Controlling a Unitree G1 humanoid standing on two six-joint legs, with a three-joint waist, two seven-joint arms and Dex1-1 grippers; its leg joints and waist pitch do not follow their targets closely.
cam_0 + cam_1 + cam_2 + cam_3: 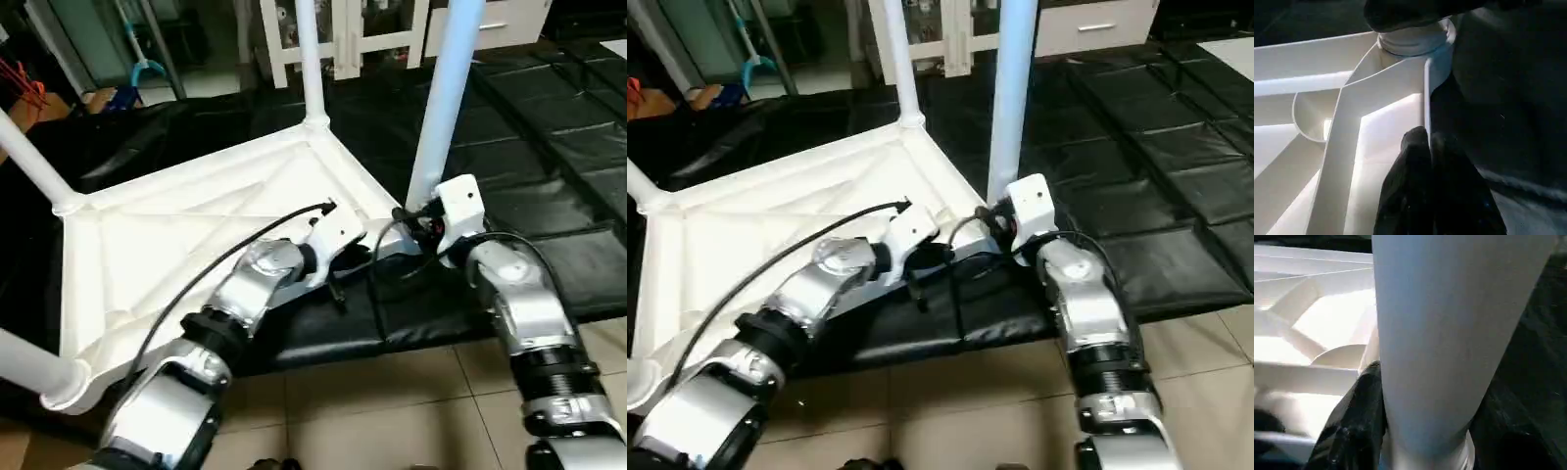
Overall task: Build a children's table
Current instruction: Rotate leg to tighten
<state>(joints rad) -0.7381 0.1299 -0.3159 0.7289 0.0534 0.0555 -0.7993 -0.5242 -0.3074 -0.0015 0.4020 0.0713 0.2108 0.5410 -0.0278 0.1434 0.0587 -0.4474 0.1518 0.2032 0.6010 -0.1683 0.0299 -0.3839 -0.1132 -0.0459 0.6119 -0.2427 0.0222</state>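
On the tabletop, four legs stand.

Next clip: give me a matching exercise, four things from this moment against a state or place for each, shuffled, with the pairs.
Things:
1. left hand
2. right hand
3. tabletop
4. floor mats

States or places:
A. black, spread under the work
B. closed around the leg at the near right corner
C. lying upside down, ribbed side up
D. fingers shut, at the tabletop's edge beside that corner

Pairs: 1-D, 2-B, 3-C, 4-A
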